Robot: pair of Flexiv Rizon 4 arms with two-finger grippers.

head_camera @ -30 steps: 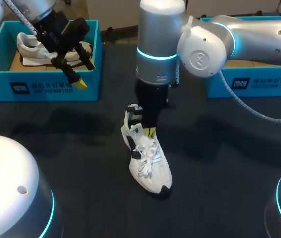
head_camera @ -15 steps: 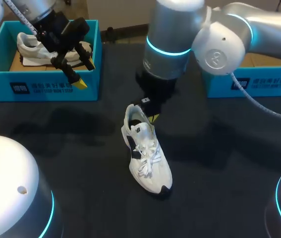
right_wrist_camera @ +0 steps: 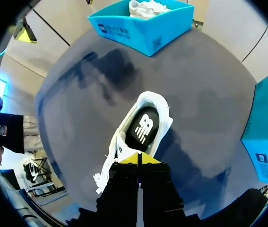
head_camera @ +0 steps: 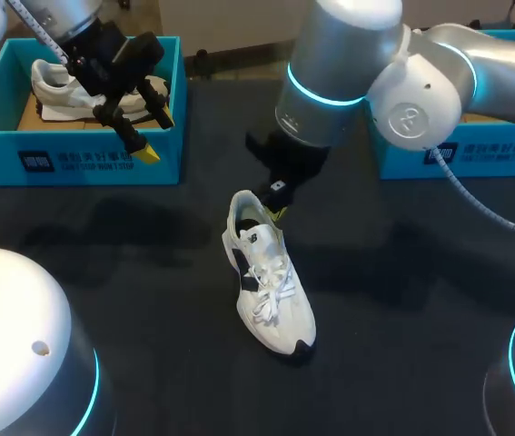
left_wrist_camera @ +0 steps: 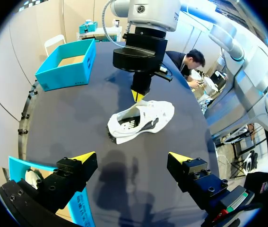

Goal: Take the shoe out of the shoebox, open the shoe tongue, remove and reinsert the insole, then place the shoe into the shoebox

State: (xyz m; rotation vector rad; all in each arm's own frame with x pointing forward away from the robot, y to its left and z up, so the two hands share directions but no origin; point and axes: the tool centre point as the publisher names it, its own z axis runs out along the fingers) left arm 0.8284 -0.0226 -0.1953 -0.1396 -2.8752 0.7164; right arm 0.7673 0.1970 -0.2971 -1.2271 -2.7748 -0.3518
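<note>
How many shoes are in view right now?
2. One shoe lies on the table in the middle; a second shoe sits in the left box. The right box is partly hidden by my right arm, so it may hold more.

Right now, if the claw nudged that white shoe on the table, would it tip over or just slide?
Probably slide: the white shoe stands flat on its sole on the table. It looks light, and its soft upper and loose laces would likely give under a push.
</note>
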